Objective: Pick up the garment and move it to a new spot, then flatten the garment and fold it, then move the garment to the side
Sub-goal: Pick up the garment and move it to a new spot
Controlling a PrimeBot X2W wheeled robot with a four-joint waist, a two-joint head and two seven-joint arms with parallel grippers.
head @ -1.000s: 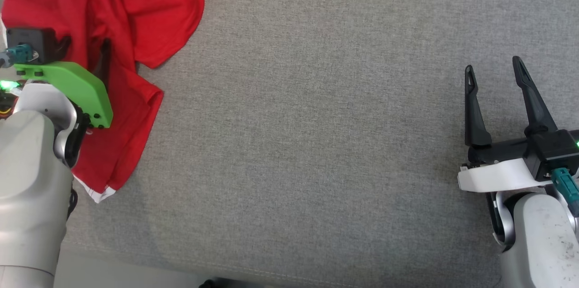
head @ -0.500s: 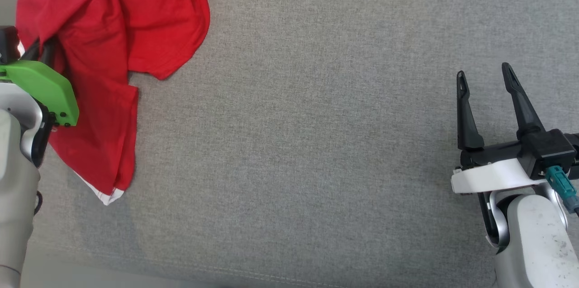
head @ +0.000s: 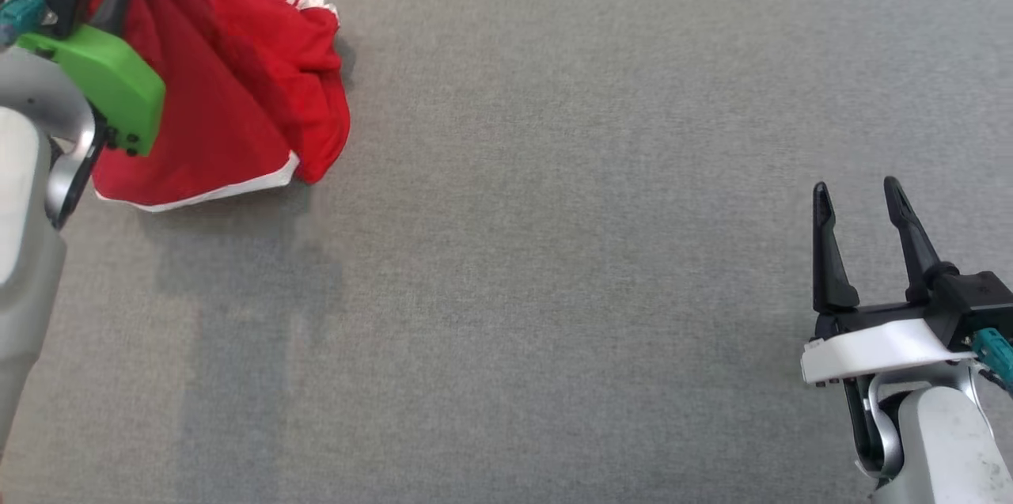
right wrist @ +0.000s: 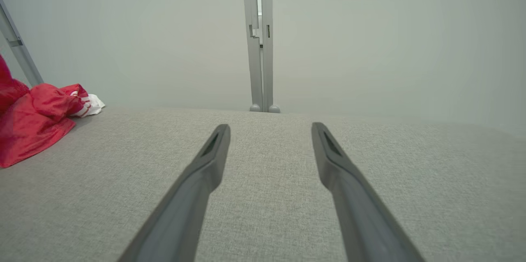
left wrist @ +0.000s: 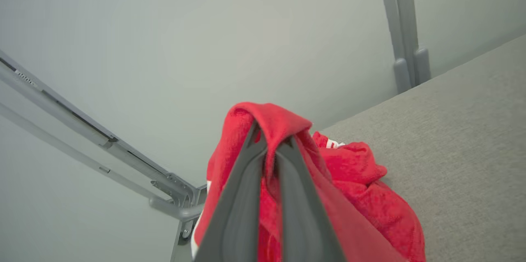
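Note:
The red garment (head: 237, 108) with white trim is bunched at the far left of the grey fabric surface (head: 554, 211). Its upper part is pulled up into a peak while the lower part still rests on the surface. In the left wrist view my left gripper (left wrist: 271, 144) is shut on a fold of the garment (left wrist: 361, 196), which drapes over both fingertips. In the head view the cloth covers those tips beside the green wrist bracket (head: 111, 85). My right gripper (head: 859, 195) is open and empty at the lower right, far from the garment (right wrist: 28, 126).
A pale wall runs behind the surface's far edge, with a grey upright post (right wrist: 259, 40) at its middle. Slanted grey rails (left wrist: 102, 142) stand off the far left corner. The surface between the garment and my right gripper (right wrist: 271, 130) is bare grey fabric.
My left gripper has shut on the garment and raised it, so the spread cloth is now gathered into a hanging bunch. The head camera has tilted up. My right gripper remains open.

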